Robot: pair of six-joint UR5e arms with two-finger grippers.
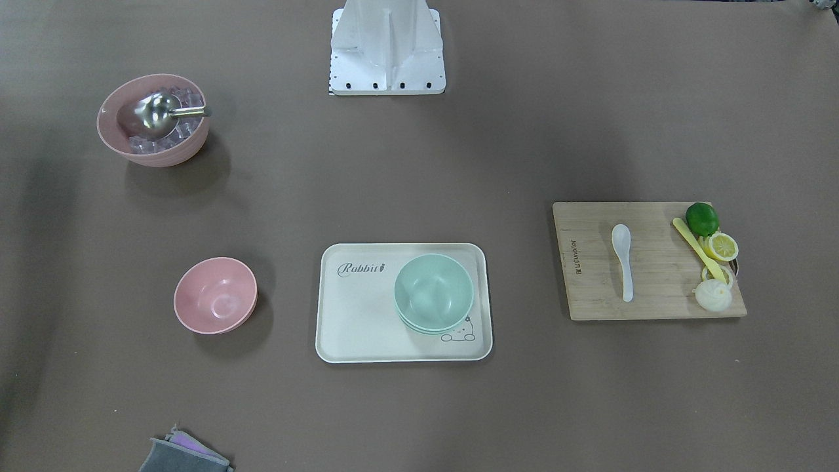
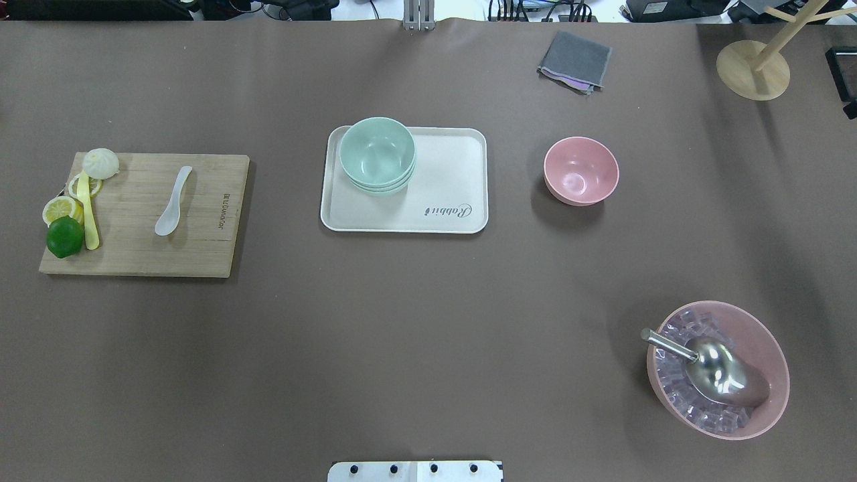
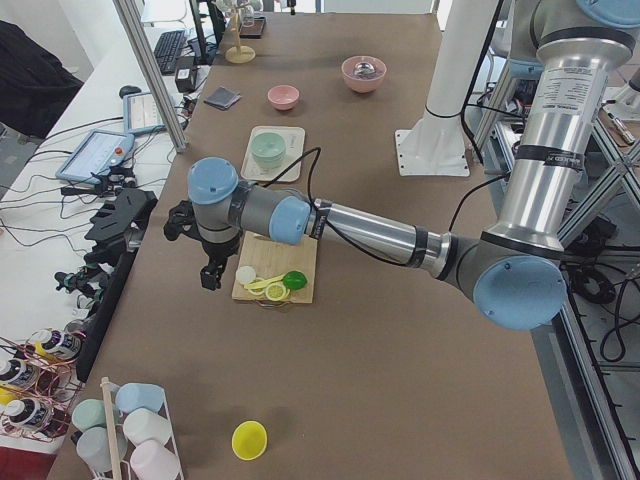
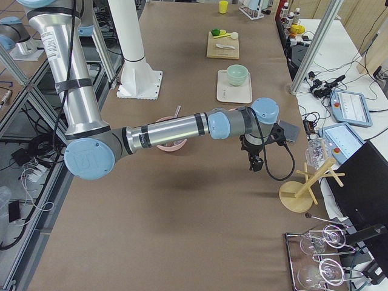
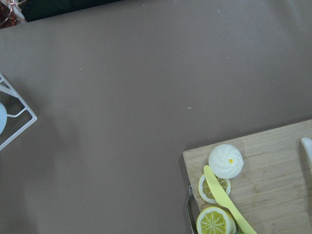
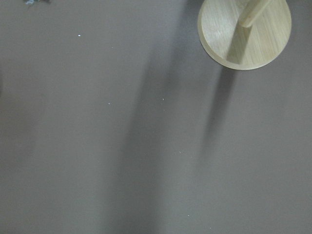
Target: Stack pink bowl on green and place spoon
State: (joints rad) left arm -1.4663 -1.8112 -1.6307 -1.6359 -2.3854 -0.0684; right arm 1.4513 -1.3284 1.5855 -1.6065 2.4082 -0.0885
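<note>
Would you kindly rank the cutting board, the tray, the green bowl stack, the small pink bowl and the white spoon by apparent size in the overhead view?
1. cutting board
2. tray
3. green bowl stack and small pink bowl, about alike
4. white spoon

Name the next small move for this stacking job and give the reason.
Probably swing the right end effector from beside the wooden stand toward the small pink bowl. That bowl sits empty on the table on the right arm's side, apart from the green bowls on the tray, so stacking hasn't begun.
</note>
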